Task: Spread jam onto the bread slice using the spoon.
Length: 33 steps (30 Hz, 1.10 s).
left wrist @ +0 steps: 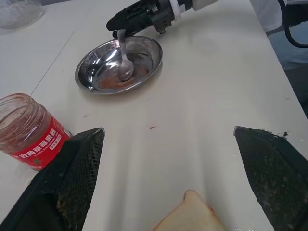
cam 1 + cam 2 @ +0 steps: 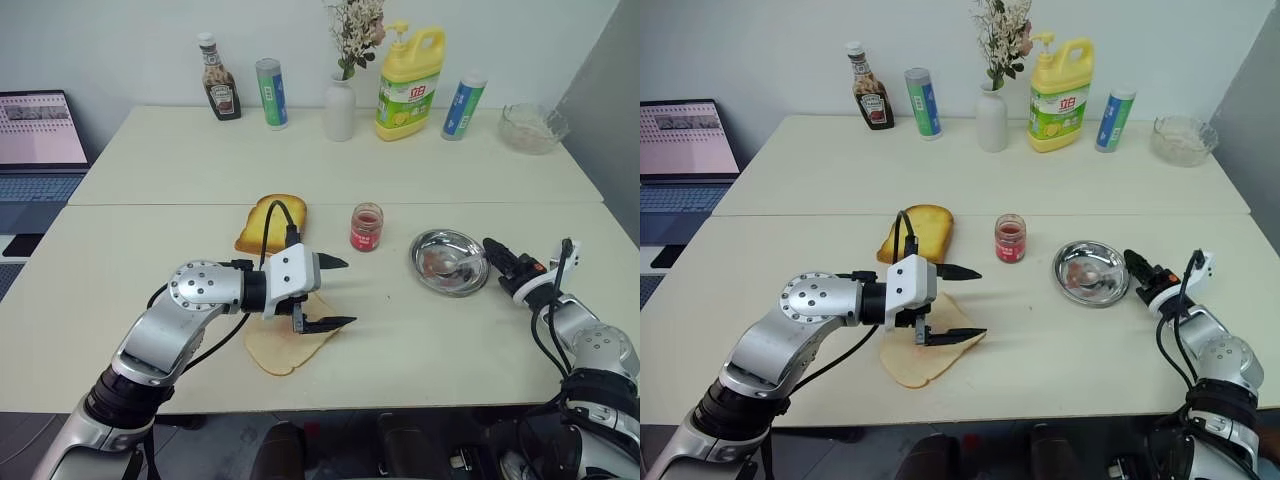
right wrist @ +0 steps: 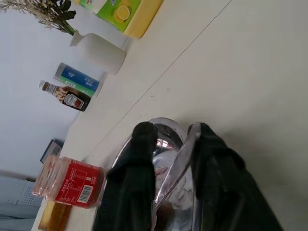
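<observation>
I have my right tool (image 2: 494, 250) at the edge of the round steel dish (image 2: 428, 270), and its two black fingers are just closing on the handle of the spoon (image 1: 123, 57). The bowl of the spoon rests down inside the dish, where I see a reddish smear. I think the spoon sits there so it does not dirty the desk (image 2: 420, 340), and now I grip it to lift it out.

My left tool (image 2: 335, 293) hangs just over the bread slice (image 2: 280, 350), with its fingers wide apart and nothing between them. I think I keep it there so it can hold the bread down while I spread.

The jam (image 2: 366, 227) stands upright and with no lid on the desk, between the bread slice and the dish. That puts it near the spoon, so a scoop is a short trip.

A toasted slice (image 2: 270, 222) lies beside the jar, and I leave it alone.
</observation>
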### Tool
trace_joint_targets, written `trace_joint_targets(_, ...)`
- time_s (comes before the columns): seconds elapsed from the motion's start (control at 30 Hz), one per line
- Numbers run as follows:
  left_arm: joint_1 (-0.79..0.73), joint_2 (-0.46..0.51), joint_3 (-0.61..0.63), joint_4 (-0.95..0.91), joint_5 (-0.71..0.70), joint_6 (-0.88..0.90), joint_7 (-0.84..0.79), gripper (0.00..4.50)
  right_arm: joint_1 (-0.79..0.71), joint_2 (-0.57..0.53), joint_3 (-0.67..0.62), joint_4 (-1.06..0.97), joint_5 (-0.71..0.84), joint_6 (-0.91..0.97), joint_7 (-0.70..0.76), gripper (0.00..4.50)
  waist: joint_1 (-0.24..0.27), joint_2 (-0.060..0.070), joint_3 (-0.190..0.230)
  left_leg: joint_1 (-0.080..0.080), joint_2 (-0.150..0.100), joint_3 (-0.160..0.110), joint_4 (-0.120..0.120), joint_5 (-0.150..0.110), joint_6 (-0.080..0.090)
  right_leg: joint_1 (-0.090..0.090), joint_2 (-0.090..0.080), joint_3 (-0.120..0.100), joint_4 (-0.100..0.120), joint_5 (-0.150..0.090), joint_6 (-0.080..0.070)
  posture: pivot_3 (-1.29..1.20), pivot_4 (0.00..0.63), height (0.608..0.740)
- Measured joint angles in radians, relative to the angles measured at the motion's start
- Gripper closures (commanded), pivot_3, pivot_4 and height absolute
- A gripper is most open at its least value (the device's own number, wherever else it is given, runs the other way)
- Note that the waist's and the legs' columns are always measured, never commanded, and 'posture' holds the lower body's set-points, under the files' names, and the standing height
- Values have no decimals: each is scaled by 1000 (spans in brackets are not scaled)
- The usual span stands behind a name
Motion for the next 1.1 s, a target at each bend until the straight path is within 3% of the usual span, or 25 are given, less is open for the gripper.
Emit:
trace_joint_targets(0.33, 8, -13, 15, 13, 3, 3, 22, 0, 9, -13, -16, -5, 6, -11, 32, 4483, 0, 0, 0, 0, 0, 0, 0, 0, 0, 0, 0, 0, 0, 0, 0, 0, 150, 740)
trace_joint_targets(0.57, 108, -24, 182, -5, -32, 97, 155, 0, 69, -26, 3, -324, 17, 26, -32, 4483, -7, 1, 0, -1, 1, 1, -1, 0, 0, -3, 0, 1, 1, 0, 0, 0, 150, 740)
trace_joint_targets(0.7, 152, -3, 233, -12, -46, 127, 165, 0, 11, -54, 22, -524, 97, 87, -107, 4483, -7, 1, 0, -3, 1, 1, -1, 0, 0, -5, 0, 1, 2, 0, 0, 0, 150, 740)
trace_joint_targets(0.87, 125, 2, 241, -10, -52, 155, 186, 0, -204, -43, 176, -559, 64, 89, -161, 4483, -9, 1, 0, -3, 1, 2, 0, 0, 0, -7, 0, 1, 2, 1, 0, 0, 150, 740)
trace_joint_targets(1.1, 91, -1, 236, -4, -52, 178, 203, 0, -365, 3, 432, -445, -176, -80, -62, 4483, 0, 1, 0, -13, 1, -1, 1, 0, 0, -14, 0, -2, 1, 4, -4, 0, 150, 740)
